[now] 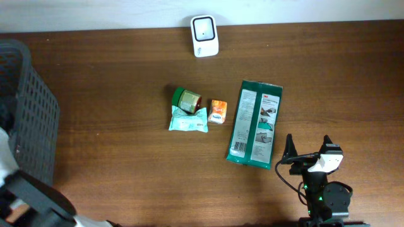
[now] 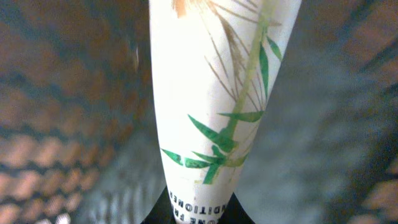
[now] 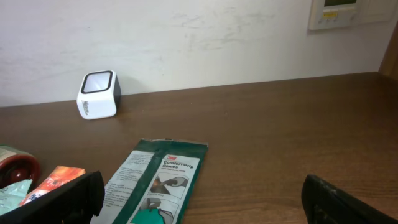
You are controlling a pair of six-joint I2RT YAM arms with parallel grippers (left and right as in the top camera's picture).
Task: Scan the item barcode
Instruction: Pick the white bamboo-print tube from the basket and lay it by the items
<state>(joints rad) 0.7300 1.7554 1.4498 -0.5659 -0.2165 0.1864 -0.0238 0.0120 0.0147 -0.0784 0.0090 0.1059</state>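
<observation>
Scan pending: left gripper holding bamboo-print tube (image 2: 217,93); right gripper (image 1: 308,144) open; scanner (image 1: 204,36) untouched.

In my left wrist view the white tube (image 2: 217,93) was cut off at top and bottom, its print only partly readable, and the basket mesh (image 2: 62,124) behind it was blurred. My left tool (image 2: 198,219) gripped it. From overhead the barcode (image 1: 238,147) on the green pack (image 1: 255,120) was too small to read.
</observation>
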